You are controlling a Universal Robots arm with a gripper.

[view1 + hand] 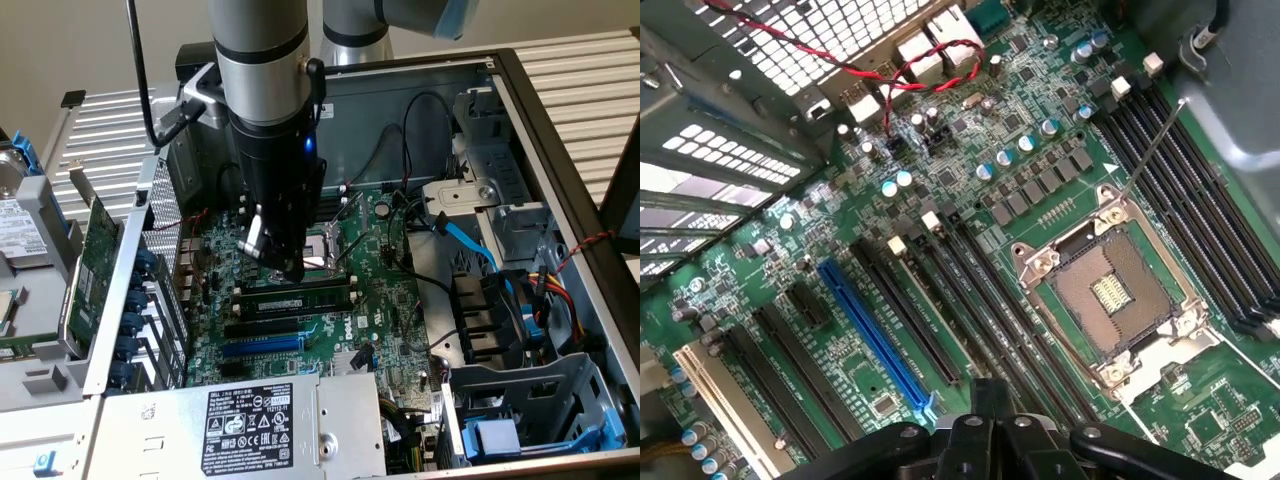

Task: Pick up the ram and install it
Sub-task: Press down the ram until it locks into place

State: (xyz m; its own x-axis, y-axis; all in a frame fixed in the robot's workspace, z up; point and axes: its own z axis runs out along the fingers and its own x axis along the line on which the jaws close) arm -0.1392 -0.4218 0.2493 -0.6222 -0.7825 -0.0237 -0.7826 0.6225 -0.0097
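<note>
Here, "DELL" marks the label (247, 421) beside the motherboard (390, 300).

My pincer (288, 268) hides its own fingertips against the motherboard (395, 290). The ram (300, 298) lies just below it, its label too small to read. The wrist view's edge cuts off my linkage.

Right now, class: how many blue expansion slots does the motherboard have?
1: the blue slot lies among black slots, away from the CPU socket. The tool may hide others.
</note>
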